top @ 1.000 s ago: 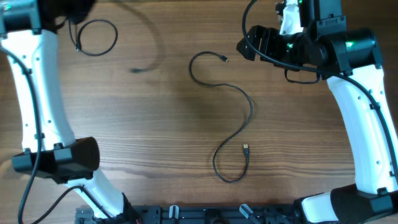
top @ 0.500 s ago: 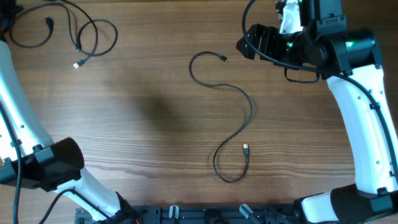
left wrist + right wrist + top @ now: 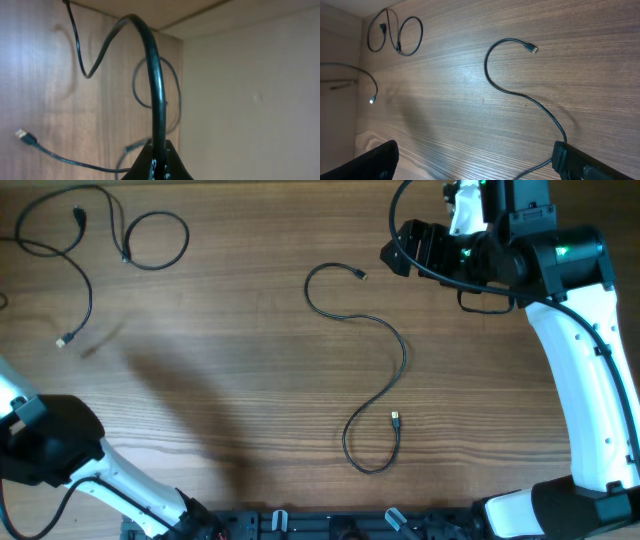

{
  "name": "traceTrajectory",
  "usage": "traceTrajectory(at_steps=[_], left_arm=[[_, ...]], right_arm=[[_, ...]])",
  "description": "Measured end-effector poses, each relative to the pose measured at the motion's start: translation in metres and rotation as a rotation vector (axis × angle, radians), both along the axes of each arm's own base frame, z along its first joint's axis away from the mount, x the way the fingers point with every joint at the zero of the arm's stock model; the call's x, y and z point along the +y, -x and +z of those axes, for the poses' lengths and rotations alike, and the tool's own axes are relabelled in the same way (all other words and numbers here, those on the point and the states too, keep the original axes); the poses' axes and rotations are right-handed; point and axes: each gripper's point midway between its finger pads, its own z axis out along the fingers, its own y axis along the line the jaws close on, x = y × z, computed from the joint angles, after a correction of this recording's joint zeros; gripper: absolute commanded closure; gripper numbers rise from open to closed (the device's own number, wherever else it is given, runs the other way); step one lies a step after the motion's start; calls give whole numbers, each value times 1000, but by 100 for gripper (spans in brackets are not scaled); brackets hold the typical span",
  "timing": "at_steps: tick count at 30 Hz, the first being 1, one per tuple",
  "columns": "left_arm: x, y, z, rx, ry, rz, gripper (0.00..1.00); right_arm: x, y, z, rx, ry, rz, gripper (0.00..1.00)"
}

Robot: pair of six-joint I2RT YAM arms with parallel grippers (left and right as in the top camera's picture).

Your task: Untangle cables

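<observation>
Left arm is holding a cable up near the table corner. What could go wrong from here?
1. The left claw is shut on a lifted cable that crosses in front of the looped cable. Whether they are threaded together is not visible; if they are, pulling further could tighten a knot or drag the loop along.
2. Both sit close to the table edge, so a tug that way might press them against the wall.

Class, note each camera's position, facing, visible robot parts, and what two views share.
Overhead: above the table, facing straight down; left arm and right arm show.
Left wrist: behind the shut left claw, looking along its gripped cable.
Right wrist: over the table, angled down; fingers of the open right claw show.
Shared: overhead and right wrist both show the S-shaped cable.
</observation>
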Motion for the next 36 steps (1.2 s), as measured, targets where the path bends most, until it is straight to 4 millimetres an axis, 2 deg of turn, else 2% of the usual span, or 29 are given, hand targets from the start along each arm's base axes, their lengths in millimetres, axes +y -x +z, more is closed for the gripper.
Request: traceTrajectory(at_steps=[5,7,8,13,17,20,27,29,32,36], left_arm=[[-14,-21,-7,-58,67,-122,96],[-15,-25,-18,-39,76,-162,96],[-15,-25,-30,-9,95,-176,96],[-4,-13,-77,99,173,-161,96],[13,5,-95,143,191,-109,96],[18,13,-110,173,213,-87,96],[32,2,-101,115,152,-74,96],[31,10,-102,117,198,-24,96],[37,33,-106,121,284,85,96],[66,74,-112,166,292,246,96]], right_arm=[[0,0,0,0,0,0,0],[0,0,0,0,0,0,0],[0,0,0,0,0,0,0],[0,0,0,0,0,0,0],[0,0,0,0,0,0,0],[0,0,0,0,0,0,0],[0,0,0,0,0,0,1],[0,0,0,2,0,0,0],[0,1,-1,6,2,0,0],[0,0,0,2,1,0,0]])
